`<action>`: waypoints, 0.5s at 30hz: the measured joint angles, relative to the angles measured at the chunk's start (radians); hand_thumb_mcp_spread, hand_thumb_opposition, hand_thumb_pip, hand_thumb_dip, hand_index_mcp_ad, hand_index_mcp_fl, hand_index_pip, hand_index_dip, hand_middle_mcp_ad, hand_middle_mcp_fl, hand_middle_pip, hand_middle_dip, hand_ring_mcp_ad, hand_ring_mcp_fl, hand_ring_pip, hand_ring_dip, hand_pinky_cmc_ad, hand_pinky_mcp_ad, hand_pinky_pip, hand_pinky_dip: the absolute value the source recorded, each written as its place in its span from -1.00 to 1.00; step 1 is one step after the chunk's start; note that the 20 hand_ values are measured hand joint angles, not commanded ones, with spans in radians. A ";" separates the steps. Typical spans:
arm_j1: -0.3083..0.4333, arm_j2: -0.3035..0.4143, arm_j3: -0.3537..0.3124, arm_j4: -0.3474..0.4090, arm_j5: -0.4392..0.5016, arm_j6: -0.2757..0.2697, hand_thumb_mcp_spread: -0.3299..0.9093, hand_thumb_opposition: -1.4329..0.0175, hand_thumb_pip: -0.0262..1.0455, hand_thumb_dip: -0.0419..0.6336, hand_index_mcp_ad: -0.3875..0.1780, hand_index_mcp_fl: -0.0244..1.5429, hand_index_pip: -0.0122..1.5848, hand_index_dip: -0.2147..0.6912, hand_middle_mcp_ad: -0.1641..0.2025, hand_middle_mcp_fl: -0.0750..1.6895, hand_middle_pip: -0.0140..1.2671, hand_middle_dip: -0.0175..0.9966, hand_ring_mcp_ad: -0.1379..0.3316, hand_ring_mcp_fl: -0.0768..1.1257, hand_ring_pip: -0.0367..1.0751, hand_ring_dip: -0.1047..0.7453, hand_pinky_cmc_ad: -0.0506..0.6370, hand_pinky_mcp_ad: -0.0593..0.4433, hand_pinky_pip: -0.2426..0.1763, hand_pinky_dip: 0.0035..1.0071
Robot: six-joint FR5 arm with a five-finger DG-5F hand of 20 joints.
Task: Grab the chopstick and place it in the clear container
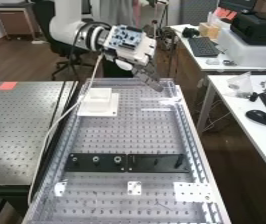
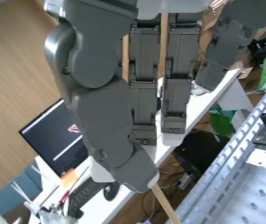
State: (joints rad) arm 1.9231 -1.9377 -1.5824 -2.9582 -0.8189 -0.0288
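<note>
Over the far end of the perforated bench, the hand (image 1: 145,69) points down toward the bench's right side. In the wrist view the dark grey hand (image 2: 109,117) has its thumb laid across in front of the fingers. A thin wooden chopstick (image 2: 167,205) sticks out from behind the thumb's tip, pinched there; its other end is hidden by the hand. On the white desk at the right stands a clear plastic object (image 1: 239,84); I cannot tell whether it is the clear container.
A white block on a plate (image 1: 98,103) sits on the bench's far left part. Two black strips (image 1: 127,162) cross its middle. Raised clear rails (image 1: 190,131) run along the sides. The desk at the right holds a black mouse (image 1: 259,117); a monitor (image 2: 62,134) appears in the wrist view.
</note>
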 joint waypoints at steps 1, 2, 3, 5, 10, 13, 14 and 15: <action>0.009 -0.004 0.009 -0.015 0.007 -0.002 0.93 -0.59 -0.12 0.08 0.01 0.94 -0.77 0.49 -0.04 0.63 -0.68 0.38 -0.20 0.71 -0.76 0.24 0.57 0.42 0.77 -0.70; 0.016 -0.008 0.018 -0.030 0.014 -0.004 0.93 -0.59 -0.12 0.09 0.03 0.94 -0.77 0.49 -0.04 0.63 -0.68 0.38 -0.20 0.71 -0.76 0.24 0.57 0.41 0.77 -0.70; 0.021 -0.011 0.025 -0.040 0.018 -0.005 0.93 -0.59 -0.12 0.09 0.01 0.94 -0.77 0.49 -0.04 0.63 -0.68 0.38 -0.19 0.72 -0.76 0.24 0.57 0.42 0.77 -0.70; 0.037 -0.020 0.047 -0.072 0.033 -0.006 0.93 -0.59 -0.12 0.09 0.02 0.94 -0.77 0.49 -0.04 0.63 -0.68 0.38 -0.20 0.72 -0.76 0.24 0.57 0.41 0.77 -0.70; 0.064 -0.045 0.094 -0.135 0.059 0.003 0.93 -0.59 -0.12 0.09 0.01 0.94 -0.78 0.51 -0.04 0.63 -0.68 0.38 -0.22 0.72 -0.76 0.24 0.57 0.42 0.77 -0.70; 0.078 -0.064 0.130 -0.181 0.072 0.016 0.93 -0.59 -0.12 0.09 0.03 0.94 -0.77 0.53 -0.04 0.63 -0.68 0.38 -0.26 0.72 -0.76 0.24 0.57 0.42 0.77 -0.70; 0.084 -0.074 0.148 -0.202 0.078 0.022 0.93 -0.59 -0.12 0.07 0.02 0.94 -0.77 0.53 -0.04 0.63 -0.68 0.38 -0.26 0.72 -0.76 0.24 0.57 0.42 0.77 -0.70; 0.087 -0.078 0.156 -0.211 0.080 0.024 0.93 -0.59 -0.12 0.07 0.05 0.94 -0.78 0.53 -0.04 0.63 -0.68 0.38 -0.26 0.72 -0.76 0.24 0.57 0.42 0.77 -0.70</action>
State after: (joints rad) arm 2.0098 -2.0159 -1.4268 -3.1687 -0.7390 -0.0052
